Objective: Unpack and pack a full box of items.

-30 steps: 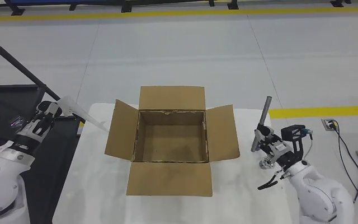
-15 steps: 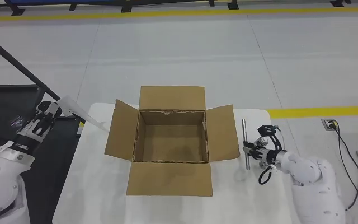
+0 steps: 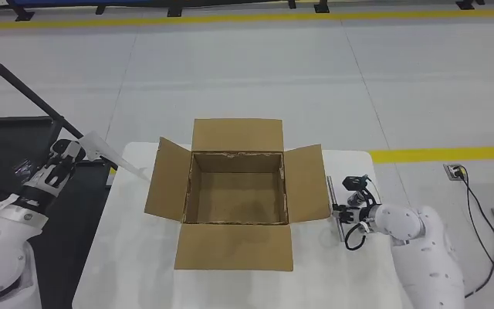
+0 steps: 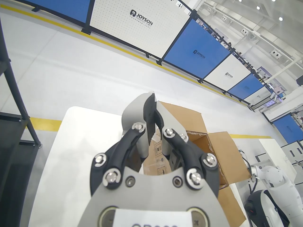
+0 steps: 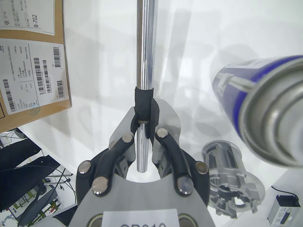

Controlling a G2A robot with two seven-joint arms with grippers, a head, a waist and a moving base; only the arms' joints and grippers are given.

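Right tool (image 5: pixel 144 119) is pinching a shiny metal rod (image 5: pixel 145 36), with the open brown cardboard box (image 3: pixel 235 127) just beside it on the white worktop (image 5: pixel 189 36). Left tool (image 4: pixel 153 116) is pressed together, off past the box's other side.

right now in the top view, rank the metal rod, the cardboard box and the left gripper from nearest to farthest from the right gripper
1. metal rod: held in the right gripper, so touching it.
2. cardboard box: open, mid-table; its flap lies just past the rod.
3. left gripper: at the opposite edge of the table, beyond the box.
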